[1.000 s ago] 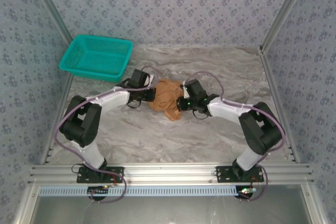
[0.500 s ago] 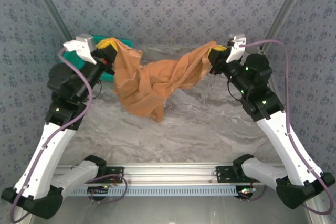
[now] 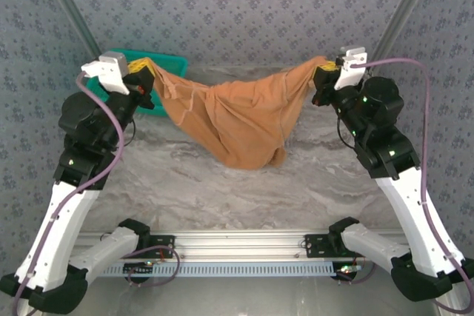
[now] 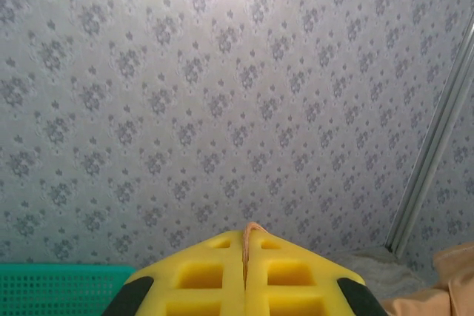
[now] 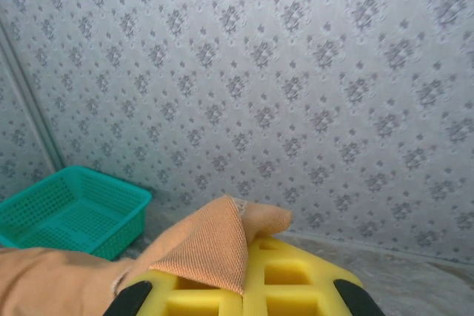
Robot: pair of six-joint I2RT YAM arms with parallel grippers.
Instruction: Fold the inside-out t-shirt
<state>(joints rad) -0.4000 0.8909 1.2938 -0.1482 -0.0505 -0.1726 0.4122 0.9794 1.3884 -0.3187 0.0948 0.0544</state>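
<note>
Above the table (image 3: 222, 190), the inside-out t-shirt (image 3: 237, 120) hangs stretched between both arms, clear of the marble surface wherever it can be seen. Left gripper (image 4: 245, 257): jaws closed tight on a thin edge of the cloth, with only a sliver showing at the seam between the yellow pads (image 4: 207, 275). Right gripper (image 5: 246, 260): jaws closed on a thicker fold, which laps over one finger top. Step in hand, by judgement: lifting and spreading the garment so it opens out before being laid down; folding proper is not yet begun. Condition of garment: orange-tan cloth, upper edge drawn fairly taut from grip to grip, middle sagging in a deep belly, bunched and creased at its lowest point over the table's centre. Neck tag cannot be made out. Next move, by judgement, calls for opening the right gripper briefly and closing it again for a fresh hold, while the left gripper stays shut.
</note>
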